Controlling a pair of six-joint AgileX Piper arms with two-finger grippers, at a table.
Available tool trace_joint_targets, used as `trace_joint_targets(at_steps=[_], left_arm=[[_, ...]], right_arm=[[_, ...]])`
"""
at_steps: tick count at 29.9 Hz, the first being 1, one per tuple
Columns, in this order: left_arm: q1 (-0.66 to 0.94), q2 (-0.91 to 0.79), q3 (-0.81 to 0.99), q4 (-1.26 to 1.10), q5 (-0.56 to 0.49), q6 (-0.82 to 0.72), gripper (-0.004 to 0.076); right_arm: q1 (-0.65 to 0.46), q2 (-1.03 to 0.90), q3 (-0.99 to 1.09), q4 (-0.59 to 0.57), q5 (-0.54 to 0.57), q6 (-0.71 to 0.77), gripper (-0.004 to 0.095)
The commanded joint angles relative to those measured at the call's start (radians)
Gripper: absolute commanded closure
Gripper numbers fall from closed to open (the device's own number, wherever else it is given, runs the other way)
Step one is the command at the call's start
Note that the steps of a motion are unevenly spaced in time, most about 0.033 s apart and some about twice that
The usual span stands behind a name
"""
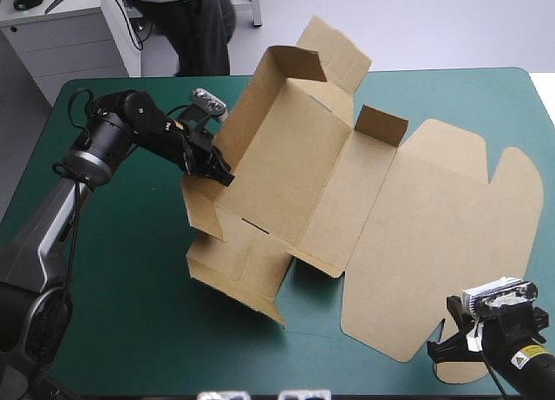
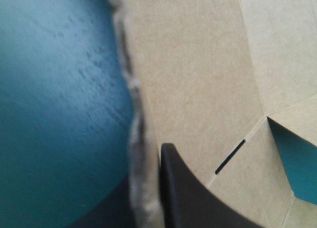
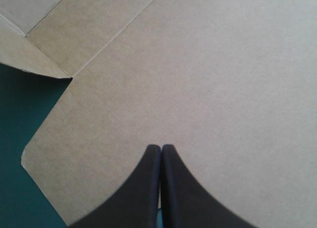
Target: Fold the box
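item: box [image 1: 364,200], brown board on the bench [image 1: 121,287], left wall raised, lid flat toward the right | handling: judged light, stiff across panels, weak at creases; grip wall edges, not flaps | left hand [image 1: 224,173]: clamped on raised wall's edge, one finger hidden behind board | right hand [image 3: 161,148]: fingers together over lid's near corner, contact unclear
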Motion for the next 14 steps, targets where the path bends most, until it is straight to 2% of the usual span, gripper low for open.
trace_joint_targets(at_steps=[1, 6, 14], left_arm=[[-0.099, -0.055, -0.148, 0.110, -0.024, -0.015, 0.0731], [-0.239, -0.053, -0.251, 0.312, -0.033, -0.042, 0.0731], [-0.454, -0.052, -0.256, 0.696, -0.054, -0.067, 0.0731]], right_arm=[[0.004, 0.009, -0.026, 0.020, -0.059, -0.002, 0.0927], [0.004, 0.009, -0.026, 0.020, -0.059, -0.002, 0.0927], [0.004, 0.009, -0.026, 0.020, -0.059, -0.002, 0.0927]])
